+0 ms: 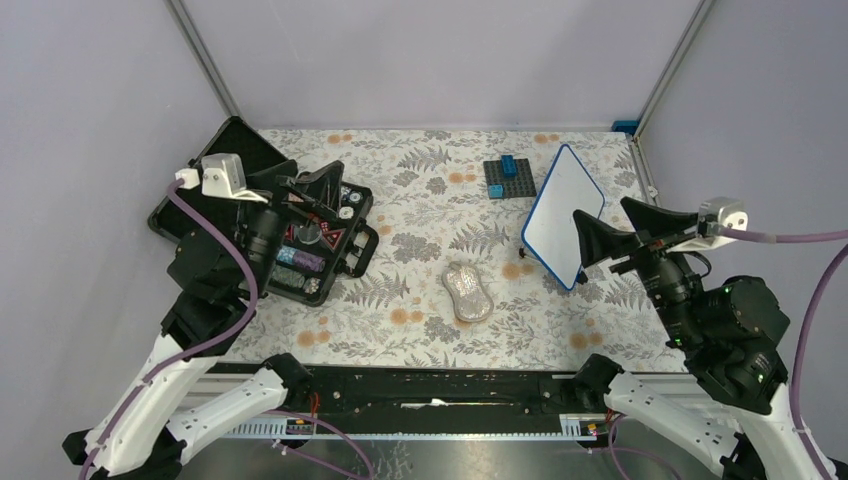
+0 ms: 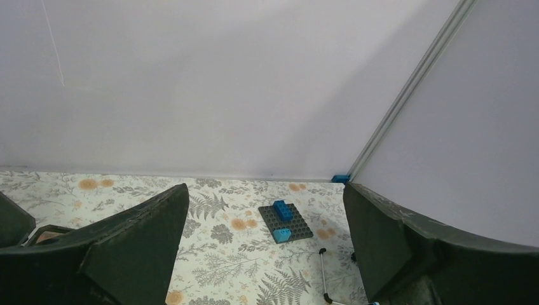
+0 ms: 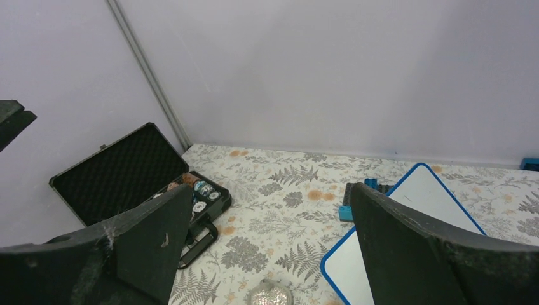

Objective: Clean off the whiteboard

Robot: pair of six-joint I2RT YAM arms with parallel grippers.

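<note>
The whiteboard (image 1: 563, 215) is a white board with a thin blue frame, right of the table's middle; its face shows no writing. It also shows in the right wrist view (image 3: 431, 196), partly hidden behind my right finger. My right gripper (image 1: 605, 222) is open and empty, raised just by the board's right edge. My left gripper (image 1: 325, 205) is open and empty, raised over the open black case (image 1: 345, 250) at the left. In the left wrist view a studded plate with blue bricks and a thin metal leg (image 2: 324, 273) near the board show, between the open fingers (image 2: 127, 248).
A silver glittery oval pad (image 1: 468, 292) lies in the middle near the front; it also shows in the right wrist view (image 3: 270, 293). A dark grey studded plate with blue bricks (image 1: 508, 178) sits behind the board. The black case holds small round items. Walls enclose three sides.
</note>
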